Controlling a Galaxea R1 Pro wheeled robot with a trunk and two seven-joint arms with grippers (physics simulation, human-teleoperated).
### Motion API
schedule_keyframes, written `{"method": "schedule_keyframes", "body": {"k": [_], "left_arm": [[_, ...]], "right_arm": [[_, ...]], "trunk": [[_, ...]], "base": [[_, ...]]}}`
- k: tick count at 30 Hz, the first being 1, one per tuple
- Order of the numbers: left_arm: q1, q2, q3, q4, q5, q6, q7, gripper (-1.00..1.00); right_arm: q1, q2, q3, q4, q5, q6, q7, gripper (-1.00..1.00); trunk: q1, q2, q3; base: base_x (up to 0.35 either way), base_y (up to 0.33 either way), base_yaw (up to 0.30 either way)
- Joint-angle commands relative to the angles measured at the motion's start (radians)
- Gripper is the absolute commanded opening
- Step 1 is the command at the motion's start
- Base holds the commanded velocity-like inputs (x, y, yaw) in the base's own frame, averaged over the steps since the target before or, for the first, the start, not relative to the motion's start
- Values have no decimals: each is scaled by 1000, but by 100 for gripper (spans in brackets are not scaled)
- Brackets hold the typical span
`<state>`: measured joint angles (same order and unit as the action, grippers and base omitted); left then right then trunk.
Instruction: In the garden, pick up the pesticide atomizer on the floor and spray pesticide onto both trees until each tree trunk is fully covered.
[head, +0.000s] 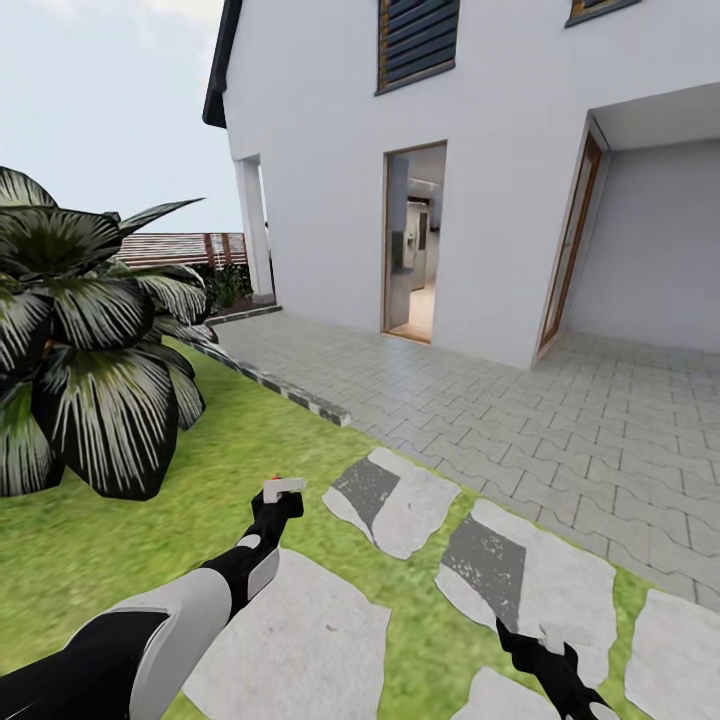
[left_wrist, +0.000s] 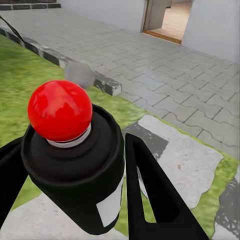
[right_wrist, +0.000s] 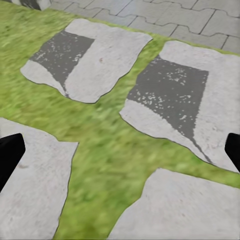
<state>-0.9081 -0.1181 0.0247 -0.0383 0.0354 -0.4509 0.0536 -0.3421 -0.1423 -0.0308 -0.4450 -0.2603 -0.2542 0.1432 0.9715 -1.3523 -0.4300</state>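
— Holding anything right now?

— Yes. My left gripper (left_wrist: 75, 200) is closed around the pesticide atomizer (left_wrist: 75, 170). I see its black body between the two fingers (left_wrist: 155, 195), with a round red button (left_wrist: 60, 110) on top. From the head view, my left arm (head: 190, 610) reaches forward over the grass (head: 90, 550), and the atomizer (head: 283, 488) sits at its tip with a red head.

— And the other one?

— My right gripper (head: 540, 635) is near, low on the right, over the stepping stones (right_wrist: 170, 95). Its fingers (right_wrist: 10, 155) are spread wide and hold nothing.

— What is around you?

— A big spiky palm plant (head: 90, 340) is on the left. A white house (head: 480, 150) with an open doorway (head: 415, 245) stands far ahead, past the grey paving (head: 520, 400). A brown fence (head: 180, 247) is far off on the left.
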Motion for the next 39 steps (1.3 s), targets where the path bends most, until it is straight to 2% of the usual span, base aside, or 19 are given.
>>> {"method": "schedule_keyframes", "body": {"k": [1, 9, 39], "left_arm": [[0, 0, 0, 0, 0, 0, 0, -100], [0, -1, -1, 1, 0, 0, 0, -100], [0, -2, -1, 1, 0, 0, 0, -100]], "right_arm": [[0, 2, 0, 0, 0, 0, 0, 100], [0, 8, 0, 1, 1, -1, -1, 100], [0, 9, 0, 10, 1, -1, -1, 100]], "trunk": [[-4, 7, 3], [-35, 63, 29], [-150, 273, 134]], "base": [[0, 0, 0], [0, 0, 156], [0, 0, 295]]}}
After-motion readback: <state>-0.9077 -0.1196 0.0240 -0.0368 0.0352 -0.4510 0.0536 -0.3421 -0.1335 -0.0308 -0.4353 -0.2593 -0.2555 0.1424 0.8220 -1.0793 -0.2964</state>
